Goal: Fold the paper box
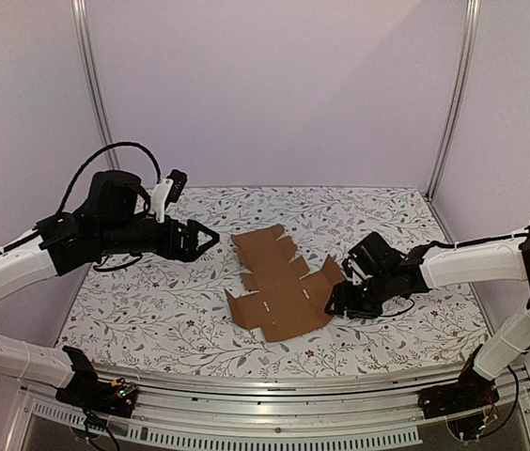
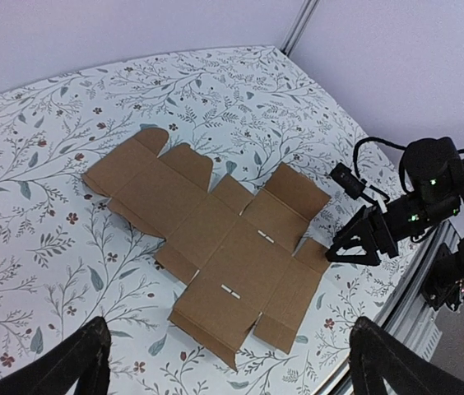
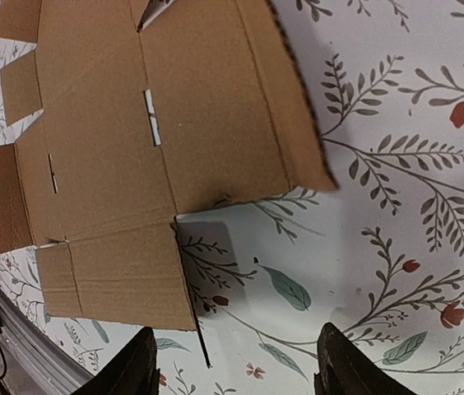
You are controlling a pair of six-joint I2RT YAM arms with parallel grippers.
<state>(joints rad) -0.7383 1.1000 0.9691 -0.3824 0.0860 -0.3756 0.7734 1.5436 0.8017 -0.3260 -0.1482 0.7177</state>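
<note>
The paper box (image 1: 279,282) is a flat brown die-cut sheet with flaps and slits, lying in the middle of the floral tablecloth. It also fills much of the right wrist view as the sheet (image 2: 215,230). My left gripper (image 1: 207,240) hovers open to the left of the sheet and above it, its fingers (image 2: 76,366) wide apart with nothing between them. My right gripper (image 1: 333,305) is low at the sheet's right edge. In the right wrist view the right gripper (image 3: 236,366) has its jaws apart, and the corner of a slightly lifted flap (image 3: 125,280) sits just in front of the left finger, not pinched.
The tablecloth (image 1: 152,310) covers the table inside a white-walled booth with metal posts (image 1: 91,85) at the back corners. A metal rail (image 1: 274,413) runs along the near edge. The right arm (image 2: 429,189) shows in the left wrist view.
</note>
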